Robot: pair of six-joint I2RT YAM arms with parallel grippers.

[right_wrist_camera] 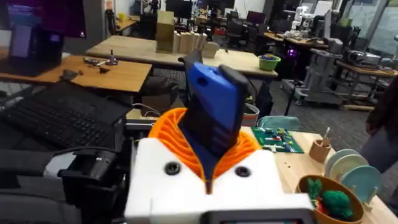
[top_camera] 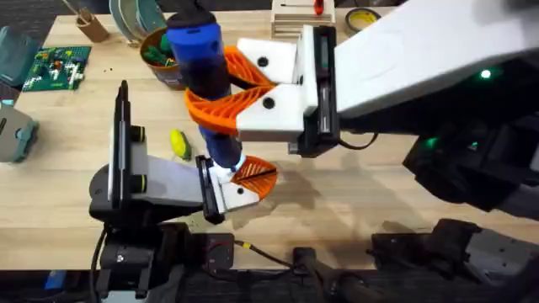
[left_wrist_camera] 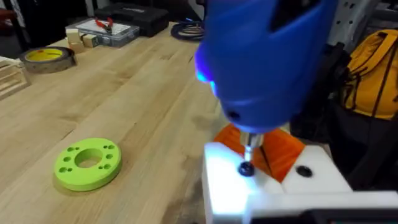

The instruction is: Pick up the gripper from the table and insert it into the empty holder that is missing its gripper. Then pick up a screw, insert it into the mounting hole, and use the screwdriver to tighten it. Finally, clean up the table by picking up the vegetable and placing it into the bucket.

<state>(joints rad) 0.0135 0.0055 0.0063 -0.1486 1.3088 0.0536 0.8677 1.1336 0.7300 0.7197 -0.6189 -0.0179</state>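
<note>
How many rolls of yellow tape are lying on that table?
1 that I can see: the yellow tape roll lies at the table's far edge, near the wooden blocks. Others may be hidden behind the arms.

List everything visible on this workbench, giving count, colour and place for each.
screwdriver: one, blue, tip on the screw
screw: one, dark, in the holder
holder: one, white, under the screwdriver
left gripper's fingers: two, orange, against the holder
vegetable: one, yellow-green, on the table
bucket: one, brown, behind the screwdriver
ring disc: one, green, on the table
circuit board: one, green, table's left end
tape roll: one, yellow, far edge
right gripper: one, orange-fingered, shut on the screwdriver
left gripper: one, white, below the screwdriver
</note>
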